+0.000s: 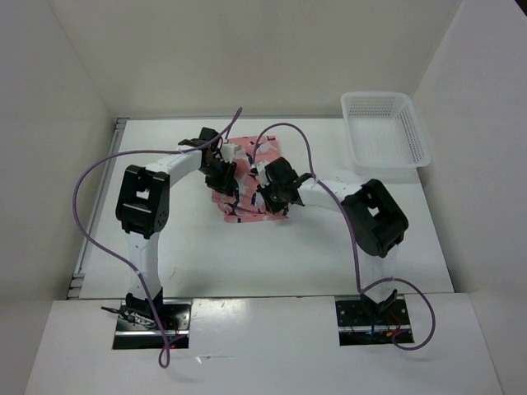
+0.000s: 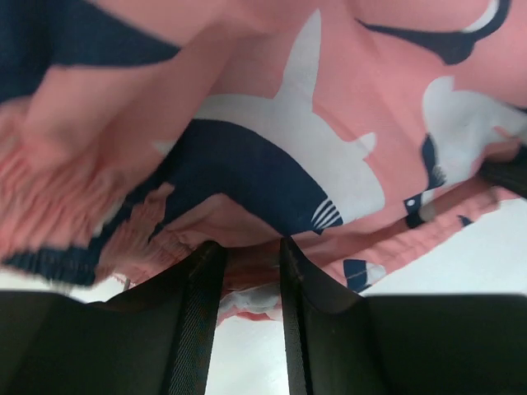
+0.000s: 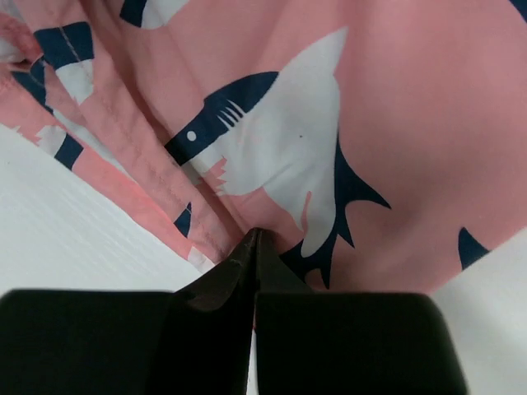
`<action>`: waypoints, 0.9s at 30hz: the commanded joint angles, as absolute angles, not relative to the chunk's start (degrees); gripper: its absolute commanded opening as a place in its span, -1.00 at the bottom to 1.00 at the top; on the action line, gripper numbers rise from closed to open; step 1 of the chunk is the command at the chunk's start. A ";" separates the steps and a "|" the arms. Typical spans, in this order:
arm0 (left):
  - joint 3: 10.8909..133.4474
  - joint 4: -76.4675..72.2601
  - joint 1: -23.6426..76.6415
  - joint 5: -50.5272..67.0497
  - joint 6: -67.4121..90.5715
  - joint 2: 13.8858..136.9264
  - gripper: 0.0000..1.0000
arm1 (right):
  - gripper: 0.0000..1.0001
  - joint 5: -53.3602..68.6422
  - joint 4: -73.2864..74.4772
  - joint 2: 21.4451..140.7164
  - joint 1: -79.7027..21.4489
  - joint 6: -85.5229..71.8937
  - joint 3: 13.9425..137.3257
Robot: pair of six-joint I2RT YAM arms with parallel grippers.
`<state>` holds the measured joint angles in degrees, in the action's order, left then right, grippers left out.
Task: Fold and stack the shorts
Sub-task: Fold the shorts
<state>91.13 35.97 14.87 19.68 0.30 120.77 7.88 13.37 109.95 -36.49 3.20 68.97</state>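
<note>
The shorts [image 1: 245,204] lie bunched on the table [image 1: 247,263], in the middle toward the far side. They are roughly folded, so we think the fold is nearly done. The left gripper [image 2: 245,251] has its fingers a little apart with pink cloth between them. We cannot tell if they pinch it. The right gripper [image 3: 252,237] is squeezed shut, with its tip at the cloth's edge. Next we open both grippers.
</note>
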 commanded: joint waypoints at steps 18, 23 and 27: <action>99.58 34.90 12.67 22.15 0.00 103.55 0.98 | 0.10 0.56 23.47 97.93 -28.13 7.02 95.88; 97.75 35.41 8.97 18.48 0.00 93.63 0.98 | 0.30 -5.98 22.32 87.82 -21.56 11.43 91.42; 90.21 34.63 2.39 11.44 0.00 87.02 0.98 | 0.46 -7.64 19.34 79.29 -12.76 11.95 80.55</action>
<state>95.31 34.46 6.50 17.37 0.23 90.08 -3.70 19.62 82.46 -16.95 10.09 86.98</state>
